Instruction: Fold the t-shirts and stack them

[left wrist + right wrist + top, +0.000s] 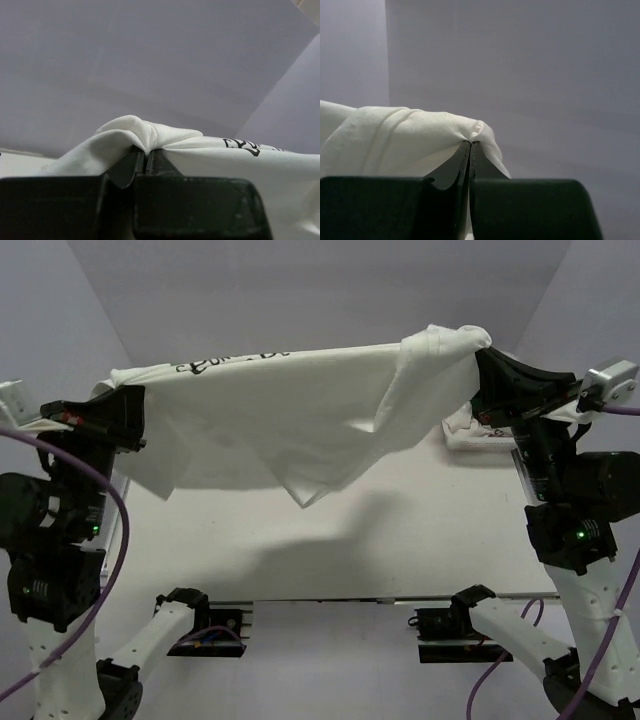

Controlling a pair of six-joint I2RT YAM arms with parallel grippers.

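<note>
Hanging clear of the white table (420, 540), a white cloth t-shirt (290, 420) is stretched in the air between the two arms. Black script lettering (225, 362) runs along its upper edge toward the left. In the top view it is too small and creased to read. The left wrist view catches a few looping black characters at a fold, cut off and likewise illegible. The left pincer (145, 151) is closed tight, its fingers pressed together on a bunched fold at the garment's left end. The right pincer (470, 144) is closed just as tightly on a gathered fold at the right end. Only the top view shows the full span. The long axis runs left to right across the table, with both ends held at about the same height. The lower edge sags to a point near the middle and casts a shadow on the table beneath. That view alone also shows a second white cloth item (462, 432), crumpled, lying in a white bin at the table's far right beside the right arm. It carries dark and red marks that are too small to make out. The wrist views show only each pinch against pale grey walls.
</note>
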